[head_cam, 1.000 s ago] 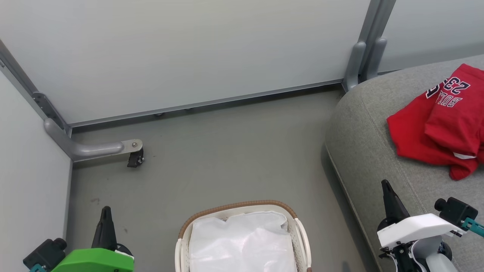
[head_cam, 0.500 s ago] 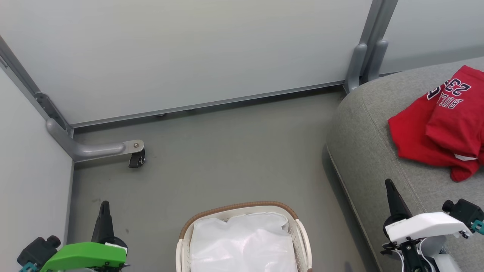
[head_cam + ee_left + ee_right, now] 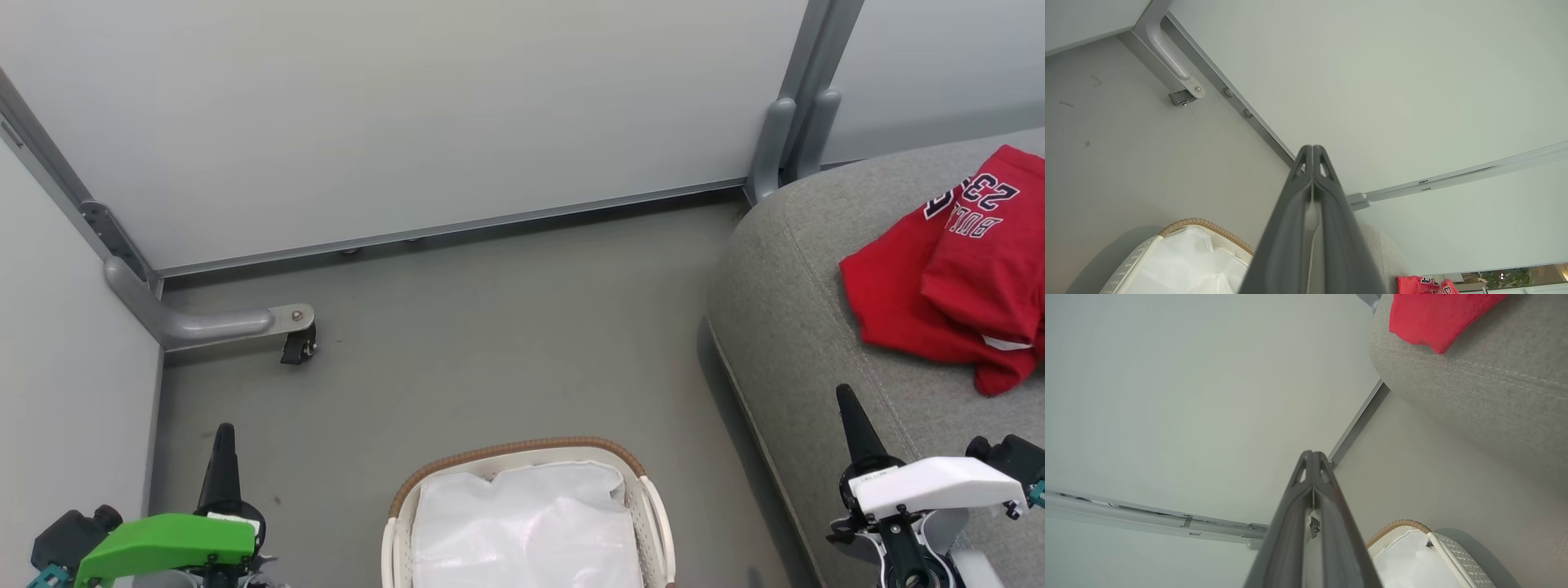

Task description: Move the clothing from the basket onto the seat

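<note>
The red clothing [image 3: 955, 269] with "23" and "BULLS" lettering lies crumpled on the light grey seat [image 3: 800, 327] at the right; it shows again in the right wrist view as clothing [image 3: 1437, 318] on the seat [image 3: 1486, 392]. The white basket [image 3: 514, 447] with the brown woven rim stands on the floor at bottom centre, holding just its white liner [image 3: 522, 523]. My left gripper [image 3: 223, 433] is shut and empty at lower left, left of the basket. My right gripper [image 3: 843, 398] is shut and empty over the seat's front edge.
Grey-white partition walls [image 3: 408, 114] close off the back and left. A metal foot with a black caster [image 3: 295, 349] juts onto the grey floor [image 3: 490, 327] at the left. A metal post [image 3: 792, 139] stands behind the seat's corner.
Both grippers rose slightly and the whole picture shifted a little; clothing, basket and seat stay as they were.
</note>
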